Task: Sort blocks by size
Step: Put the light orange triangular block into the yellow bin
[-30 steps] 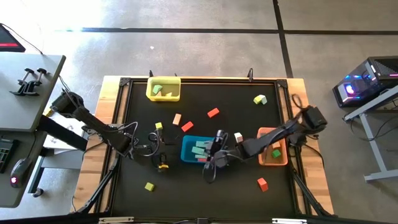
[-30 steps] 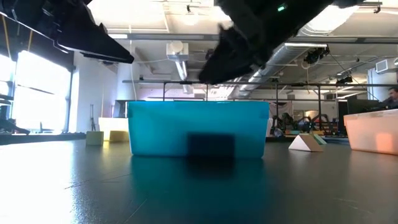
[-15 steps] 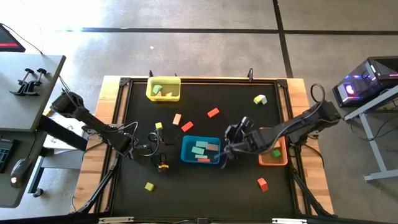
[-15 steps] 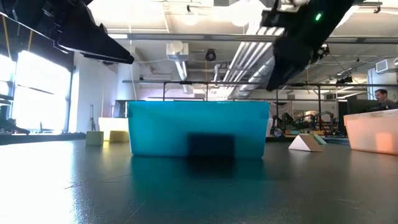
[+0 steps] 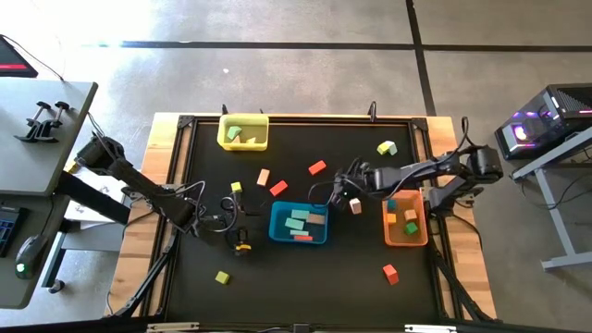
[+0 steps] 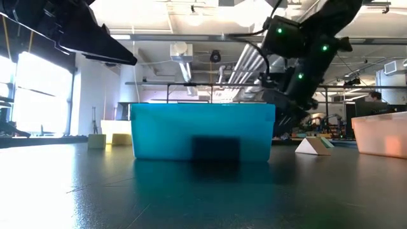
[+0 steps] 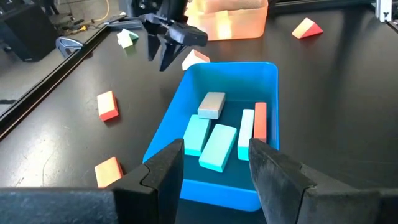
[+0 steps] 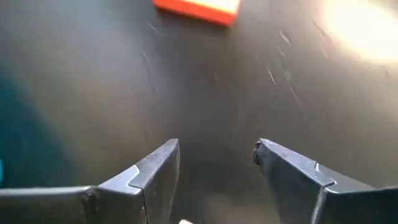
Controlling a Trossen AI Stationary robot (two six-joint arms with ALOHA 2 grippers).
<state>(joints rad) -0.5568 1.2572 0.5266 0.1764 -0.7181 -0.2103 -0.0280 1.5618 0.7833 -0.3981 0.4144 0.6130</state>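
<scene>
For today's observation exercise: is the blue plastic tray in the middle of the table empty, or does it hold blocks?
It holds blocks. The blue plastic tray contains flat bars lying on its floor: pale green ones, a tan one and a red one.

Polished grey concrete floor [image 5: 305,74] crossed by dark tape lines [image 5: 277,43], with bright glare at upper left. A grey side desk [image 5: 37,139] stands at the left edge, carrying black clamps [image 5: 42,120]; a computer mouse [image 5: 28,252] lies below it. At right, a computer case [image 5: 546,120] with coloured lights sits on a grey stand. The level view shows an open ceiling with exposed ducts [image 6: 184,54] and pipes, a bright window [image 6: 38,95] at left, and a person [image 6: 375,97] seated at far right.
</scene>
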